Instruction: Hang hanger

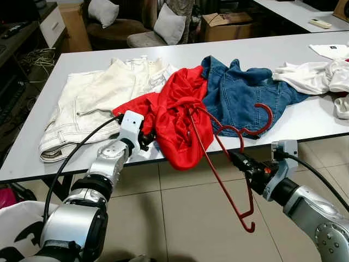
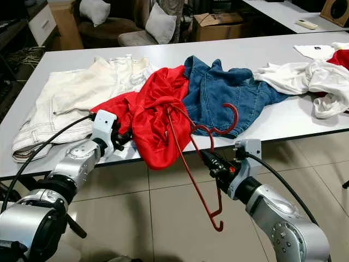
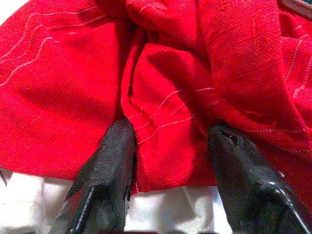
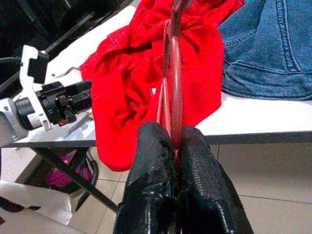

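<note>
A red hanger (image 1: 217,164) slants down off the table's front edge, with its hook (image 1: 267,117) over the blue denim and its lower end in mid-air. Its upper arm runs into a crumpled red garment (image 1: 177,120) that droops over the edge. My right gripper (image 1: 242,162) is below the table edge, shut on the hanger's bar (image 4: 174,73); the fingers (image 4: 156,161) pinch it tightly. My left gripper (image 1: 146,139) is at the garment's left edge. It is open, with a fold of red cloth (image 3: 170,58) between its spread fingers (image 3: 114,151).
On the white table (image 1: 272,49) lie cream trousers (image 1: 98,93), a blue denim jacket (image 1: 240,90) and white clothes (image 1: 316,73). A white bag (image 1: 16,224) sits on the tiled floor at lower left. A cardboard box (image 1: 226,24) and cushioned chairs stand behind the table.
</note>
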Tool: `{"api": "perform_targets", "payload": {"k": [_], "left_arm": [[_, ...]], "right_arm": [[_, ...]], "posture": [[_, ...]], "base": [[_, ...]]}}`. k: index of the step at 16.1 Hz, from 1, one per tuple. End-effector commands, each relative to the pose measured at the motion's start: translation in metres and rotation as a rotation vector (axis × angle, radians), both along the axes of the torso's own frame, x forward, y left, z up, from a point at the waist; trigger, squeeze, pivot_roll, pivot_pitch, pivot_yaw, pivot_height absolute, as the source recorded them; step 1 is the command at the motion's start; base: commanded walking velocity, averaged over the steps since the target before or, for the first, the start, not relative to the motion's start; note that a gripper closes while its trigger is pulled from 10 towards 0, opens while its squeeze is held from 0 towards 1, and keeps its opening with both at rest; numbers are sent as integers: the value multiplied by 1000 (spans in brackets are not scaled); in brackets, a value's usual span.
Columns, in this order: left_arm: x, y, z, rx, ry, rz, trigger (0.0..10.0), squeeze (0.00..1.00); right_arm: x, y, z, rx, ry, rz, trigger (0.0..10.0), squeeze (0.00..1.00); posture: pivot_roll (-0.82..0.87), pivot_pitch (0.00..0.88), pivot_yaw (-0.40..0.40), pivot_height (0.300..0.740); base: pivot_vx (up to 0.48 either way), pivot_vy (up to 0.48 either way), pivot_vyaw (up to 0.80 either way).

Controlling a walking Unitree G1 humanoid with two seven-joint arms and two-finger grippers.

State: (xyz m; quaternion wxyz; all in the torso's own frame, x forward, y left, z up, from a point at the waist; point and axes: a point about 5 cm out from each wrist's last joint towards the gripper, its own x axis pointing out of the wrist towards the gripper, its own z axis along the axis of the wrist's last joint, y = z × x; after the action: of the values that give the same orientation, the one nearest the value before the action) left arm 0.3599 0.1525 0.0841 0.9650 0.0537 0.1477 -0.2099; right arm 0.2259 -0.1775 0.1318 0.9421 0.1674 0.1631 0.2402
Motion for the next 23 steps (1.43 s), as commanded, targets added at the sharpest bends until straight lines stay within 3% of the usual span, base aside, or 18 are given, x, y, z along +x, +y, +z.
{"api": "perform_targets", "payload": {"k": [1, 2, 3, 8, 11, 12, 16, 19, 21, 23], "left_arm": [[1, -3, 1, -5, 9, -18, 7608, 0], [1, -3, 1, -5, 9, -18, 7608, 0], [0, -4, 0, 2, 11, -28, 0, 0], [2, 2, 2, 8, -19, 15, 0, 0], [0, 6, 3, -72, -23, -8, 0, 0], [2, 8, 11, -188, -28, -1, 0, 0], [17, 22, 56, -434, -117, -5, 0, 0], [19, 25, 82, -541, -137, -96, 0, 0], [15, 24, 102, -615, -138, -235, 0, 0], [15, 25, 117, -628, -150, -264, 0, 0]], "right_arm": [[0, 0, 6, -5, -16, 6, 10000, 0], [0, 0, 6, -5, -16, 6, 10000, 0], [1, 0, 6, -9, -16, 8, 10000, 0], [2, 0, 7, -17, -18, 12, 10000, 0], [3, 2, 4, -14, -14, 11, 10000, 0], [4, 3, 3, -13, -12, 9, 10000, 0], [9, 8, -6, 18, 8, 15, 10000, 0], [18, 13, -17, 56, 29, 10, 10000, 0], [28, 17, -21, 101, 35, 0, 10000, 0], [39, 16, -23, 150, 29, -16, 10000, 0]], "posture": [[-297, 0, 84, 740], [-297, 0, 84, 740], [-298, 0, 82, 740], [-293, 0, 82, 740], [-284, 0, 81, 740], [-271, 0, 81, 740], [-239, 0, 89, 740], [-212, 0, 98, 740], [-198, 0, 106, 740], [-192, 0, 116, 740]], "base": [[0, 0, 0], [0, 0, 0], [0, 0, 0], [0, 0, 0], [0, 0, 0], [0, 0, 0], [0, 0, 0], [0, 0, 0], [0, 0, 0], [0, 0, 0]]}}
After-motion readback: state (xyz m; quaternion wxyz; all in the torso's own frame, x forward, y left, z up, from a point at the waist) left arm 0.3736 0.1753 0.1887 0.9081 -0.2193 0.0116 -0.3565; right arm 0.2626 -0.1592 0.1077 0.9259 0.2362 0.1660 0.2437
